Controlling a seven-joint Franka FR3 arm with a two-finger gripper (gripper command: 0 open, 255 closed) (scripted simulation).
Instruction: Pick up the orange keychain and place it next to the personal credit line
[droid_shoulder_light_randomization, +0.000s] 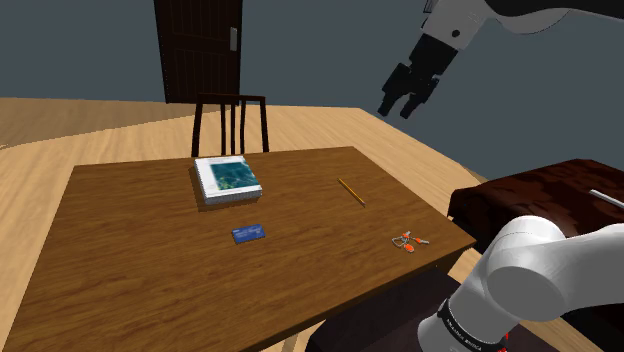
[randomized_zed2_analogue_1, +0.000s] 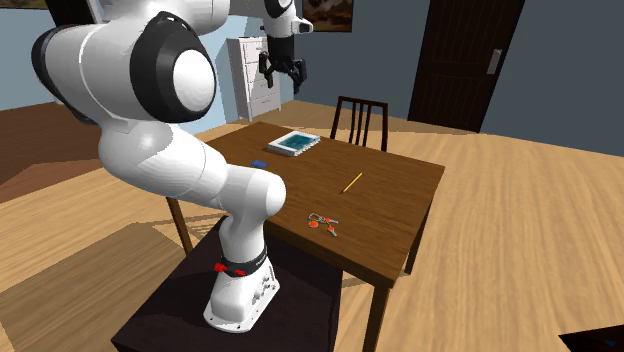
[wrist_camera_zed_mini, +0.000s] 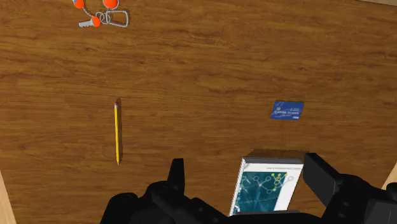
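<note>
The orange keychain lies on the brown wooden table near its corner closest to the stand; it also shows as orange beads with silver rings and beside the arm's base. The small blue card rests near the table's middle. My black gripper hangs high above the table, open and holding nothing, also seen near the white dresser. Its fingers stand wide apart, far from both the keychain and the card.
A spiral-bound book with a teal cover lies at the table's far side, and a yellow pencil lies between it and the keychain. A dark chair stands behind the table. A dark door is beyond.
</note>
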